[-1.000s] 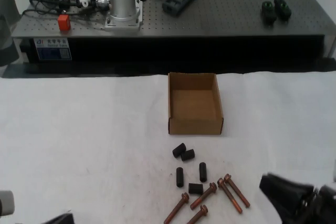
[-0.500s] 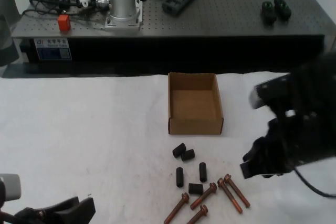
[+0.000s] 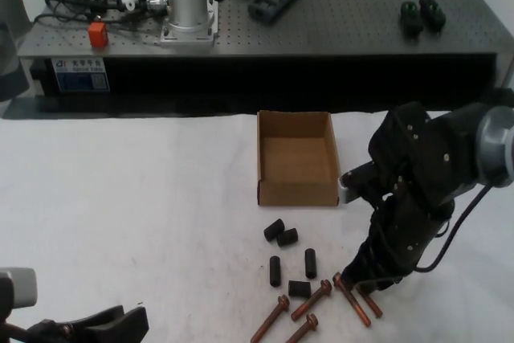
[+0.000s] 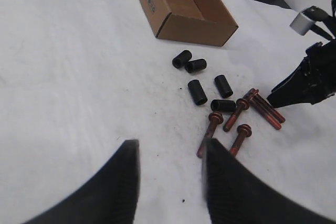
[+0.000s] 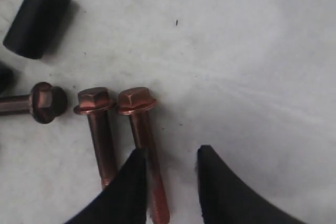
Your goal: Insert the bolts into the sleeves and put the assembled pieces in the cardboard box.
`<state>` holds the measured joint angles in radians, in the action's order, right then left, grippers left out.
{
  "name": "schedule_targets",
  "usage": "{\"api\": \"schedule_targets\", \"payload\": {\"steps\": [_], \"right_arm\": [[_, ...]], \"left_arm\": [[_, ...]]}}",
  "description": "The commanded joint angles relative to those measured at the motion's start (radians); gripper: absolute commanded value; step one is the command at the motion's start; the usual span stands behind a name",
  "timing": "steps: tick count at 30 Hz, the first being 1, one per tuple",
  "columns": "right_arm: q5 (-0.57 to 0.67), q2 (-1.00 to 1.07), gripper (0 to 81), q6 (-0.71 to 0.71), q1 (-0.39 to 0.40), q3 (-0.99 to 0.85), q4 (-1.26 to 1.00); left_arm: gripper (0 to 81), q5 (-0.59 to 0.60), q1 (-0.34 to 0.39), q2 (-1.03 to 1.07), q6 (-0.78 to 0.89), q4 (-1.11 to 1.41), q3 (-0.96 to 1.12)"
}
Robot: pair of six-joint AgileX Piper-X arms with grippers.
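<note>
Three cams, same bolts (image 3: pixel 309 300)
High cam looks forward and down over the surface (image 3: pixel 120 198); left wrist sits farther back, right wrist right above them.

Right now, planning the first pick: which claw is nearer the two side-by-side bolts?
Right. The right claw hangs right over the bolt pair; the left claw sits well away.

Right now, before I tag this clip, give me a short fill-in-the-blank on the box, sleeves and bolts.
1. The cardboard box has ____ inside it.
2. ____ black sleeves lie loose on the white cloth.
3. The right tool hangs over two copper bolts with its fingers ____.
Missing words: nothing; five; open.
</note>
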<state>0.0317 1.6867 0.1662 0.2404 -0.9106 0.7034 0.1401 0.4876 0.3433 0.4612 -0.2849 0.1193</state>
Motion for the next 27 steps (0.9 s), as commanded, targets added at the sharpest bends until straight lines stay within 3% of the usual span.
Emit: {"api": "schedule_targets", "payload": {"steps": [1,6,13,16,20,27], "right_arm": [[0.004,-0.002,23.5,0.014,-0.007,-0.011,0.006],[-0.001,0.009,22.4,0.014,0.027,-0.011,-0.044],[-0.077,0.040,14.1,0.014,0.041,-0.013,-0.033],[-0.077,0.043,9.2,0.014,0.041,-0.013,-0.033],[-0.077,0.043,0.8,0.029,0.041,-0.013,-0.048],[-0.042,-0.048,3.1,0.029,0.018,-0.013,-0.060]], "left_arm": [[28.5,0.006,-0.002,0.001,0.003,0.017,0.008],[28.5,0.002,-0.002,0.000,0.003,0.017,0.008],[28.5,0.008,-0.002,0.002,-0.002,-0.009,0.008],[28.5,0.063,-0.002,0.032,-0.048,-0.012,0.008],[28.5,0.094,-0.002,0.136,-0.054,0.020,0.008],[28.5,0.192,-0.002,0.416,-0.171,0.048,0.120]]}}
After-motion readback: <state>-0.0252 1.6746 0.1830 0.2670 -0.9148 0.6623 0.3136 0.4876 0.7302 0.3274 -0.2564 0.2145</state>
